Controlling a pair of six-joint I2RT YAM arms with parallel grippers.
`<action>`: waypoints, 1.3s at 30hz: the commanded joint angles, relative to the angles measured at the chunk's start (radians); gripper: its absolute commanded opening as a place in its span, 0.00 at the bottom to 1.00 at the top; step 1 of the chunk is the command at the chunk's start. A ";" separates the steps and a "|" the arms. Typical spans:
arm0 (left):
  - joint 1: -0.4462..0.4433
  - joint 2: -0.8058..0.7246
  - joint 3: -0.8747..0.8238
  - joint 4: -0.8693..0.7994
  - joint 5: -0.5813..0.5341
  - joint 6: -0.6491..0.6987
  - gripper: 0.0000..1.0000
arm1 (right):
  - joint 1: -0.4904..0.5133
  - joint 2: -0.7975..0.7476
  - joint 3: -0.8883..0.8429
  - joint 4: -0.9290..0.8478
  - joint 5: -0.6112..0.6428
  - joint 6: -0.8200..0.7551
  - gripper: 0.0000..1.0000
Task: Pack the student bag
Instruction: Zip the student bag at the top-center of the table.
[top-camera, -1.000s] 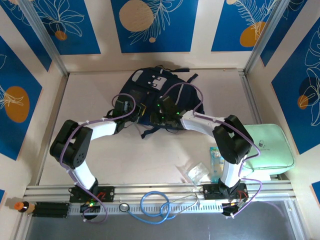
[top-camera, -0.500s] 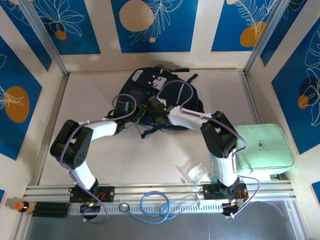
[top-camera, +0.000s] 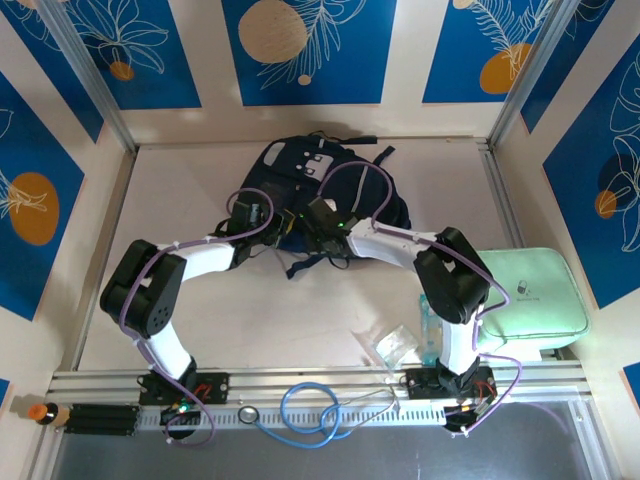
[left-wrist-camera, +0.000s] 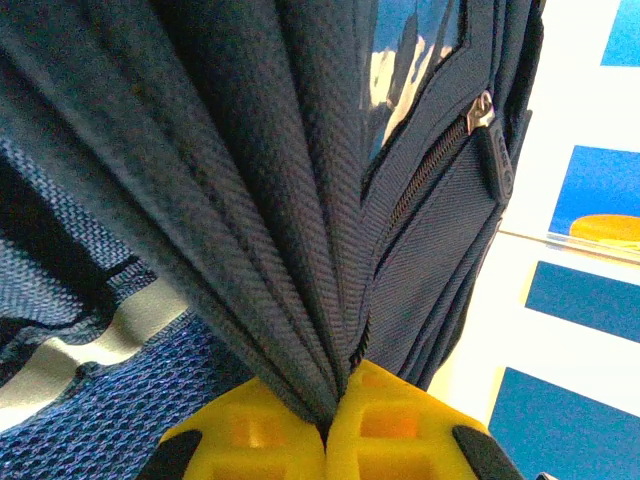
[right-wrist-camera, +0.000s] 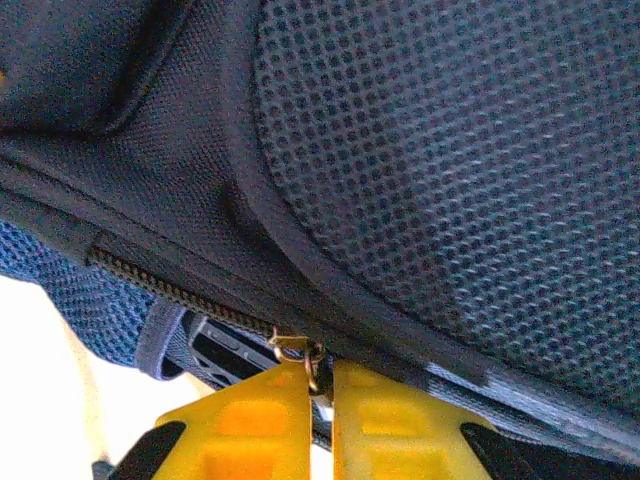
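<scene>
- Student bag (top-camera: 322, 178): it lies flat on the surface (top-camera: 300, 310), stretching away beyond both pincers. If the 2 arms pull unevenly, I judge the whole bag would slide or bunch up instead of the zip running. The back wall (top-camera: 310, 122) stands close beyond it. The bare room is on the near side of the pincers.
- Mint green zip case (top-camera: 530, 295): well off to the right of the right pincer, at the surface's edge. The right arm's elbow (top-camera: 452, 285) is just beside it, so a wide swing could knock it.
- Left pincer (left-wrist-camera: 326, 428): pressed together on a thick gathered fold of the bag's fabric. Under a hard pull that fold could slip free, and the counter-hold would be lost.
- Right pincer (right-wrist-camera: 320, 385): just right of the left one, pinching the zip pull (right-wrist-camera: 298, 350).
- Zip pull: a small metal tab right at the fingertips, likely to pop out if tugged off the line of the teeth.
</scene>
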 joint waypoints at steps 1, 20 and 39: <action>0.022 -0.026 0.014 -0.004 0.042 0.031 0.00 | -0.049 -0.046 -0.071 -0.024 0.045 -0.060 0.09; 0.027 -0.028 0.024 -0.012 0.047 0.036 0.00 | -0.040 0.092 0.080 0.012 0.083 -0.112 0.15; 0.143 0.013 0.028 -0.022 0.065 0.094 0.00 | -0.117 -0.156 -0.206 -0.012 0.174 -0.119 0.10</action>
